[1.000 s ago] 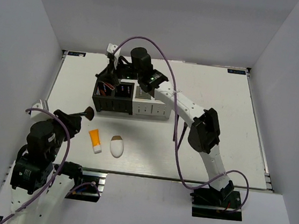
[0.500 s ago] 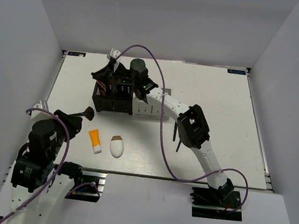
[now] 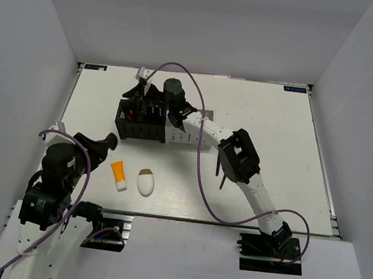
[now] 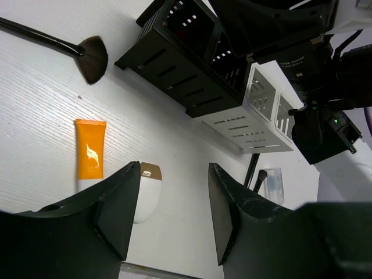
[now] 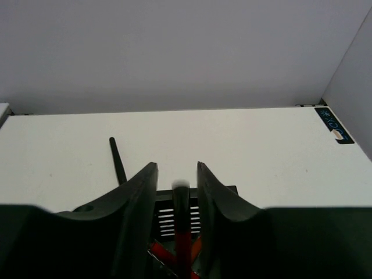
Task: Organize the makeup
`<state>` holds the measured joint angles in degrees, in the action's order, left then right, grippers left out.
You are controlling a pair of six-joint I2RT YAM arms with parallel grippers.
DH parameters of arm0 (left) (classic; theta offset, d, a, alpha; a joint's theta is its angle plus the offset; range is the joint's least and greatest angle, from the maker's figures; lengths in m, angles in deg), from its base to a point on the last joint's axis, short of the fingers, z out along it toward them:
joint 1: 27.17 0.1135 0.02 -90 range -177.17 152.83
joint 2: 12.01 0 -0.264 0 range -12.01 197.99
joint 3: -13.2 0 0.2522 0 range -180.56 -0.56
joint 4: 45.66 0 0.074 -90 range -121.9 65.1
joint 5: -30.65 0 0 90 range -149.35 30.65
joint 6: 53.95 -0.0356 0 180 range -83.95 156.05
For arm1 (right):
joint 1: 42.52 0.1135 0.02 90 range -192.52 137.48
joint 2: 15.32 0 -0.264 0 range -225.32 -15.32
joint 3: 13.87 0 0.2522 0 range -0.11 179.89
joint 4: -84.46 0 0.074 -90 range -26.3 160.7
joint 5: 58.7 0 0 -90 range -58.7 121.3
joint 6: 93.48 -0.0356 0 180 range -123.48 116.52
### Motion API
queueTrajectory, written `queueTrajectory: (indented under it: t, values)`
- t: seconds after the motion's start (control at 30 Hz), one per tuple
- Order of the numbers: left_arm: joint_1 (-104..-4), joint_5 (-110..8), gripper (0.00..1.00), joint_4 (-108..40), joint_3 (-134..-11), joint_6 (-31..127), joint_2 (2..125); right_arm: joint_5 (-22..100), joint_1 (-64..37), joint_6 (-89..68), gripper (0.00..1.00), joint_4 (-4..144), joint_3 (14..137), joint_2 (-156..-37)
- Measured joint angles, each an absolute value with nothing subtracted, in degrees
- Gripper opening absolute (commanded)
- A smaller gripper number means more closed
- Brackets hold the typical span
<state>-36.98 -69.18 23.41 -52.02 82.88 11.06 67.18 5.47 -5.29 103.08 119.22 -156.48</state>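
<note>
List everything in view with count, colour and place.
table: one, white, under everything.
black organizer: one, black, far left.
white organizer: one, grey-white, against its right side.
orange tube: one, white-capped orange, before black organizer.
egg-shaped piece: one, white, brown tip, right of tube.
fan brush: one, black, front-left of black organizer.
second brush: one, black, front-right of white organizer.
clear bottle: one, clear, beside second brush.
red sticks: two seen, dark red, inside black organizer.
left tool: one, black, open, empty, near tube.
right tool: one, black, open around a red stick.
</note>
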Motion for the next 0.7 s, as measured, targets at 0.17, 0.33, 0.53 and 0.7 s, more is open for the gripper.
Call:
queueTrajectory:
  t: [0.17, 0.33, 0.53, 0.7]
  values:
    - [-37.0, -68.7, 0.61, 23.3, -51.9, 83.5, 11.3, 67.5, 5.3, -4.8, 0.54, 103.6, 119.0, -156.5]
    - [-37.0, -67.8, 0.61, 22.9, -51.6, 84.0, 11.3, 67.8, 4.8, -4.9, 0.55, 104.8, 117.2, -156.5]
    - [-37.0, -67.1, 0.62, 21.9, -51.5, 84.1, 11.8, 71.7, 3.2, -4.3, 0.70, 104.5, 110.7, -154.5]
    - [-37.0, -66.6, 0.62, 20.1, -50.8, 84.1, 12.4, 76.1, 1.9, 1.4, 0.87, 103.6, 98.8, -145.6]
